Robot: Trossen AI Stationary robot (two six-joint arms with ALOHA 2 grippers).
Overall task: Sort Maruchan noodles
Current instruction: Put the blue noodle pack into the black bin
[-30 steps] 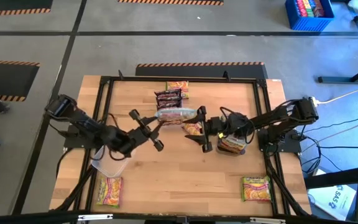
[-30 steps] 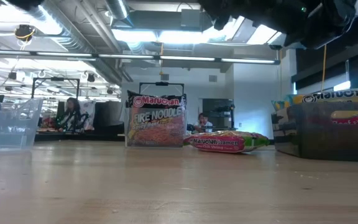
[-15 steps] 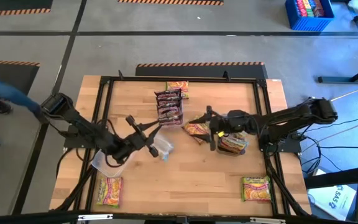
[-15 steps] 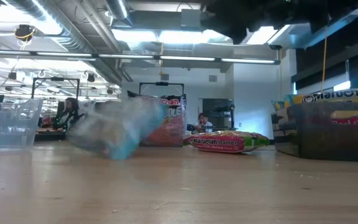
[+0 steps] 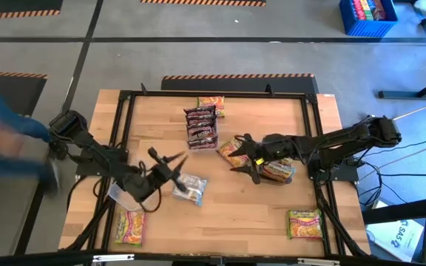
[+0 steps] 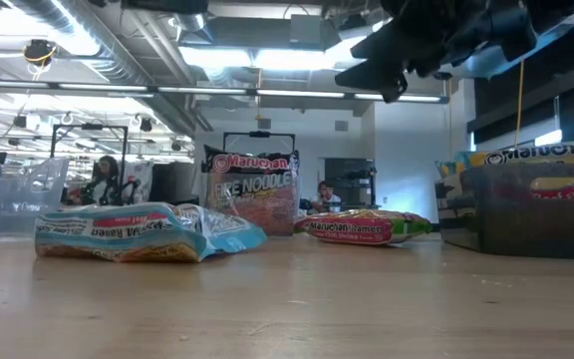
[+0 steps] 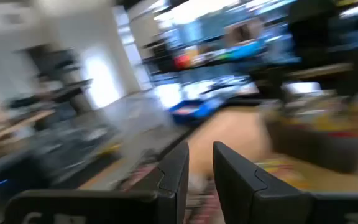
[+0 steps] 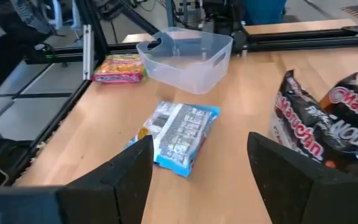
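Observation:
A light blue noodle packet lies flat on the table, held by neither gripper. My left gripper hovers just left of it, fingers a narrow gap apart with nothing between. My right gripper hangs open above the table's middle, over an orange-pink packet. Maroon packets lie in a pile farther back.
An empty clear bin stands at the left, a bin with packets at the right. Yellow-pink and yellow-green packets lie at the near corners. A person's blue sleeve moves beyond the table's left edge.
The light blue packet has dropped from mid-air beside the maroon pile and now lies flat on the table toward the near left. My left gripper has swung toward the near edge and sunk a little. My right gripper has sunk and drawn slightly toward the right.

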